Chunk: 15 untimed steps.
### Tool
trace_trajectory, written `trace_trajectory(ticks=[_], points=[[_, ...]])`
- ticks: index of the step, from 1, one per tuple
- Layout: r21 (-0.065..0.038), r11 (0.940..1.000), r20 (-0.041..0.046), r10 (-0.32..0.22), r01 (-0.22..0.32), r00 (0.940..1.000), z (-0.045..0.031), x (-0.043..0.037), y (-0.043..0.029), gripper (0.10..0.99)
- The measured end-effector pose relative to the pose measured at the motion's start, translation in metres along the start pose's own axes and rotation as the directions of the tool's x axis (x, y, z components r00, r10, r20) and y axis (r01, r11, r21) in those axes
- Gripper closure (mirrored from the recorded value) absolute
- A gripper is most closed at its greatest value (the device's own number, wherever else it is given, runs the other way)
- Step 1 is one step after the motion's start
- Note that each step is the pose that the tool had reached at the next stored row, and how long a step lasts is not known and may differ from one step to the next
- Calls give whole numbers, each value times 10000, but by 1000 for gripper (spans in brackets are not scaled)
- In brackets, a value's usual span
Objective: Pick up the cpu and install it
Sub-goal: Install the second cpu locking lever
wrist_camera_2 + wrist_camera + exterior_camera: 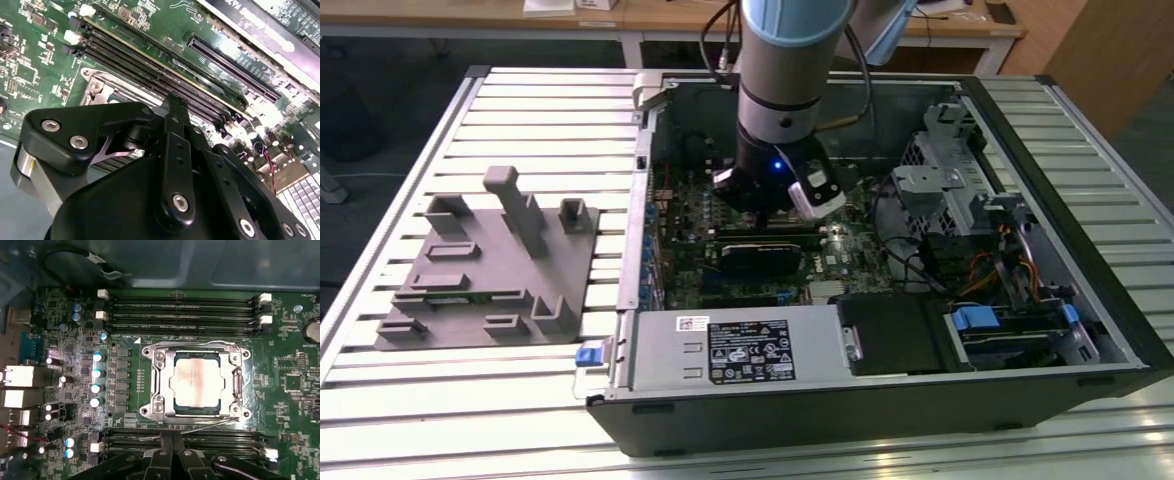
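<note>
The cpu, a pale silvery square chip, lies flat inside the metal-framed socket on the green motherboard. In the first wrist view my gripper hovers just beside the socket's edge, its two black fingers pressed together with nothing between them. In the exterior view the gripper hangs low inside the open computer case, over the board. In the second wrist view the gripper's black linkage covers most of the socket, and a corner of its frame shows.
Memory slots run along both sides of the socket. A grey tray with upright posts sits on the slatted table at the exterior view's left. A white-labelled grey box and drive bays crowd the case.
</note>
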State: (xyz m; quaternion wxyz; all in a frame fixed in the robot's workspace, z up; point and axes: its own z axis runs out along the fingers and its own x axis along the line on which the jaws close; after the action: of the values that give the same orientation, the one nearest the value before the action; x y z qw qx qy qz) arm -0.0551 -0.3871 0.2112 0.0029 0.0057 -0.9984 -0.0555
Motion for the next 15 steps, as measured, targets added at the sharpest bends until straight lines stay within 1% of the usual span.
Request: trace_trajectory(ticks=[4,7,12,13,15], points=[[-21,10000,1,1,-1,10000,49,8,-6,980],[-54,10000,1,0,0,10000,55,44,-12,980],[-134,9999,2,0,0,10000,57,86,-50,980],[-165,9999,2,-2,2,10000,57,91,-56,980],[-258,9997,4,0,0,10000,57,105,-68,980]])
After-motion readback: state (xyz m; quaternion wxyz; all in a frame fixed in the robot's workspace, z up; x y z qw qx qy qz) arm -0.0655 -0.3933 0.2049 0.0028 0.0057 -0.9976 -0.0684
